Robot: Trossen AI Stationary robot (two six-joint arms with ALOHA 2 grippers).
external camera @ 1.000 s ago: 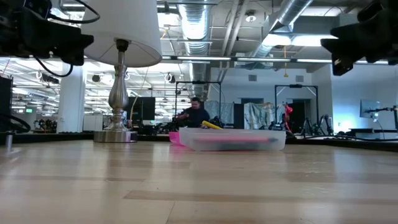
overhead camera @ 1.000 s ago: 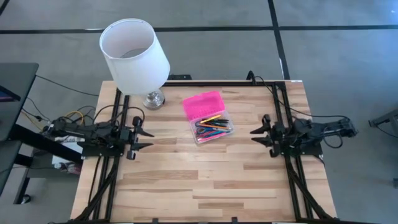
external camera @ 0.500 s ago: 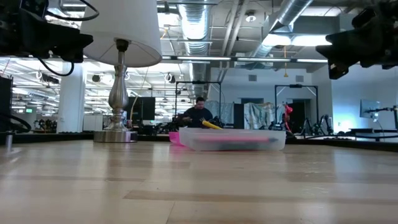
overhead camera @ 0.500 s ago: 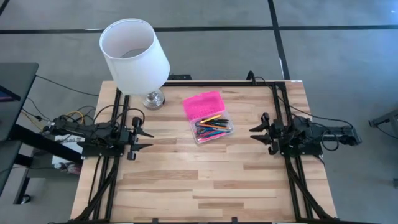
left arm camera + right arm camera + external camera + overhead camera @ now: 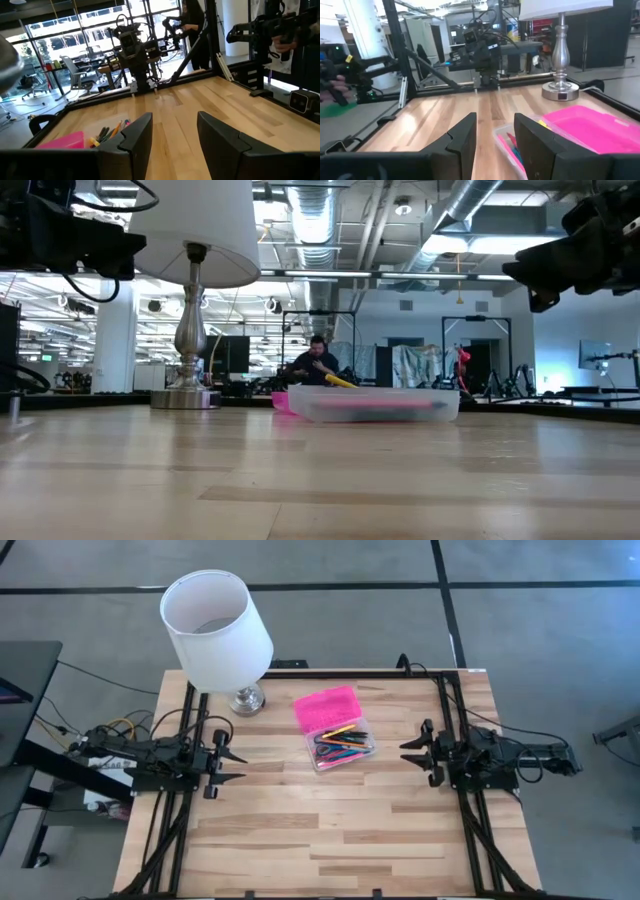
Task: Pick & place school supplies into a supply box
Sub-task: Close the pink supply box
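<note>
At the near part of the wooden table [image 5: 330, 840], bare planks only. Mid-table, left edge: left gripper [image 5: 232, 766], raised off the surface, fingers spread apart with nothing between them, pointing toward the table's centre. Mid-table, right edge: right gripper [image 5: 410, 752], likewise raised, fingers parted and holding nothing, facing the left one across the table. Between the two, nearer the right gripper and slightly farther back: supply box [image 5: 338, 727], a flat case lying open, its clear base toward the near side and its bright pink lid [image 5: 327, 705] laid flat on the far side, touching the base. Inside the clear base: school supplies [image 5: 342, 743], thin pens and pencils in yellow, blue, pink and dark tones, lying jumbled; single items cannot be told apart. In the low view one yellow end pokes above the base's rim. Far left of the table: table lamp, silver base [image 5: 247, 699] on the wood, white shade [image 5: 215, 628] above it. Beyond the table, in the low view: a seated person [image 5: 318, 360] in dark clothing.
</note>
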